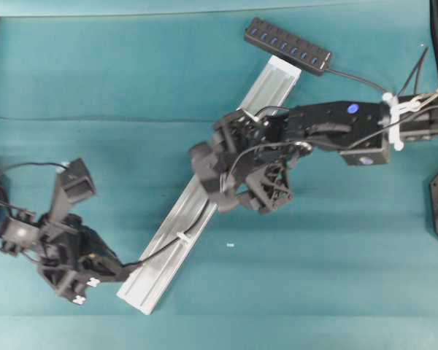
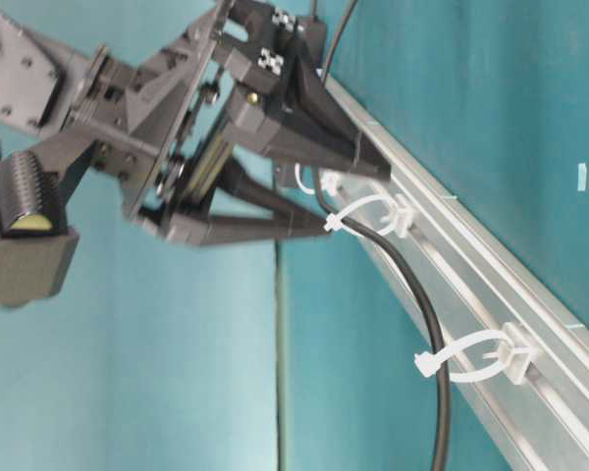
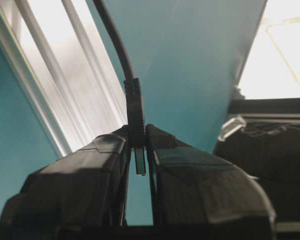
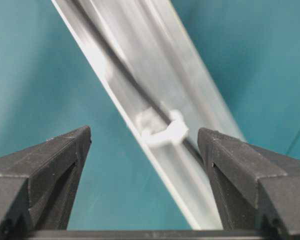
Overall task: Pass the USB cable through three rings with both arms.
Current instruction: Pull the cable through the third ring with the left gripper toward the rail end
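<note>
Threading looked nearly done: thin black USB cable [image 2: 404, 263] ran through two visible white plastic ring clips [image 2: 476, 358] lower right, left gripper [image 3: 139, 150] clenched on its plug, right gripper [image 4: 145, 145] spread empty over another ring.

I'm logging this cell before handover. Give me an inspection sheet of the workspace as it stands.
Surface: teal mat, one small white speck.
Job's things: USB cable runs through two rings in the table-level view; third ring partly visible there; silver rail lies diagonally.
Clutter: nothing seen.
Grippers: left gripper shut on the plug; right gripper open over a ring.
Cables: hub at the rail's far end.
Surroundings: nothing seen.
</note>
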### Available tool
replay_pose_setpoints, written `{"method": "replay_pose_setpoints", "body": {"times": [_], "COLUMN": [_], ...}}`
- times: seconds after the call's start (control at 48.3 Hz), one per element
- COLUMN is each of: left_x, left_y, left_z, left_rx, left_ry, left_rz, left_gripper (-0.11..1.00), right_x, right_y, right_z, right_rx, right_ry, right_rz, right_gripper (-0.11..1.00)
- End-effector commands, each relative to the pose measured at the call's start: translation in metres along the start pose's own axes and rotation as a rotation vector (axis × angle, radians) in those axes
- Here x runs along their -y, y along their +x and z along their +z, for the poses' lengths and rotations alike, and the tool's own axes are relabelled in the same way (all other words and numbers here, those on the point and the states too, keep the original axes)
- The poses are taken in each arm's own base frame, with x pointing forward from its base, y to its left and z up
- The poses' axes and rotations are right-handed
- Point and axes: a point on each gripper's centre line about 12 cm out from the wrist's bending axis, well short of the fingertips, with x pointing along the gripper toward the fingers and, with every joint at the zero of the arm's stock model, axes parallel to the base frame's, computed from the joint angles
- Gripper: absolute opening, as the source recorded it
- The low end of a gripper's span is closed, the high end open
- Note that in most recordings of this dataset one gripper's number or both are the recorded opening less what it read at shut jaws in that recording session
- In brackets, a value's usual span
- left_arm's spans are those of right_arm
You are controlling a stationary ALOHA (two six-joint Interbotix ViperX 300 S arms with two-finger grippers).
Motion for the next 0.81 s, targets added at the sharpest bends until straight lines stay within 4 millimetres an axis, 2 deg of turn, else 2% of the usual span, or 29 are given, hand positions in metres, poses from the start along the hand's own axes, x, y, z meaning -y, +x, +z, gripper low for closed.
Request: {"method": "replay_pose_setpoints", "body": {"times": [0.0,0.787], "left_x": [0.0071,0.007], "left_y": [-0.0057,-0.0065], "left_z": [0.002,0.0016], "left_rx": [0.012,-0.007], "left_ry": [0.003,0.003], "left_rz": [-0.032,0.001], "left_gripper": [0.1,0.1], "right_x": [-0.0015,-0.0043], "right_y": [-0.005,-0.008], "right_z": [0.0018,0.0032], "right_rx": [0.014,0.039], "right_ry": [0.01,0.017], "right_rz": [-0.008,-0.023], "right_gripper": [0.89,0.89]}}
